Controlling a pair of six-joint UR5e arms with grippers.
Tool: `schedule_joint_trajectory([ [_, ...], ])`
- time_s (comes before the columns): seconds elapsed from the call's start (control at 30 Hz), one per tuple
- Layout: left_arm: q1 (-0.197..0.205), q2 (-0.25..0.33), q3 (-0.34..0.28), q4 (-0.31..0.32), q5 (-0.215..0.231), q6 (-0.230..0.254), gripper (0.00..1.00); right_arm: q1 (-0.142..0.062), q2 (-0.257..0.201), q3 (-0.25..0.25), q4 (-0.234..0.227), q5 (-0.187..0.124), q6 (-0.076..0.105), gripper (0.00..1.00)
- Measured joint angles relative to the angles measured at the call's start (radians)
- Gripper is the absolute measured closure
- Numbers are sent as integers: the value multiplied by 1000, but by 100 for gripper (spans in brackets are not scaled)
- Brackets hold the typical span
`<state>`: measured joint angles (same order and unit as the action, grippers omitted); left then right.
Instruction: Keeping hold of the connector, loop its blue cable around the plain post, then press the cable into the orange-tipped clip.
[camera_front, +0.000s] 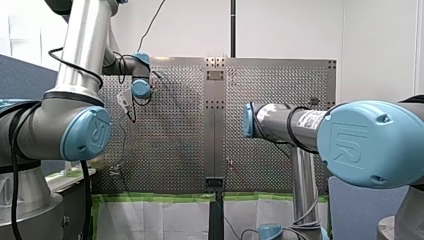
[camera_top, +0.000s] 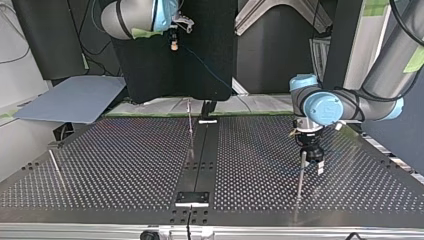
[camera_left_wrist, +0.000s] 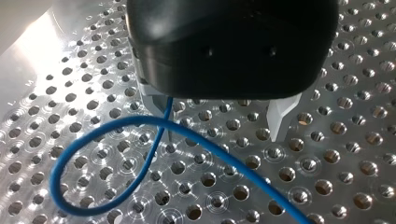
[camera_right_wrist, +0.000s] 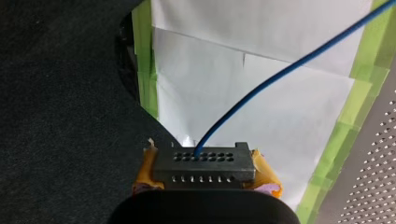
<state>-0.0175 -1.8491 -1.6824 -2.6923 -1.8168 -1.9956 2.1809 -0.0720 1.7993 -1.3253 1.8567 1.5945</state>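
the connector (camera_right_wrist: 205, 163) is clamped between the yellow pads (camera_right_wrist: 148, 170) of the right gripper (camera_right_wrist: 205, 179). it is held well above the table (camera_top: 125, 160), at the top view's upper left. the blue cable (camera_right_wrist: 280, 70) is seen leaving the connector's holed face and, in the top view, slanting down toward the table. the left gripper (camera_left_wrist: 219, 123) is held low over the table at the top view's right. its metal fingers (camera_left_wrist: 280, 116) are set apart and nothing is clamped between them. on the table under it a loop is formed by the cable, which is crossed over itself just beside one finger. a thin post (camera_top: 301, 175) is seen upright just beside the left gripper in the top view. whether the cable is passed around it cannot be told.
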Motion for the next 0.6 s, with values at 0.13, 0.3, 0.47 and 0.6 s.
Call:
schedule_joint_trajectory([
  [0.13, 0, 0, 0, 0, 0, 0, 0, 36, -36, 2, 35, 20, 3, 100],
  [0.3, 0, 0, 0, 0, 0, 0, 0, 70, -82, 2, 81, 27, 13, 100],
  [0.47, 0, 0, 0, -2, 0, 0, 0, 78, -129, 3, 129, 31, 21, 100],
  [0.6, 0, 0, 0, -4, 0, 0, 0, 72, -170, 3, 169, 25, 44, 100],
])
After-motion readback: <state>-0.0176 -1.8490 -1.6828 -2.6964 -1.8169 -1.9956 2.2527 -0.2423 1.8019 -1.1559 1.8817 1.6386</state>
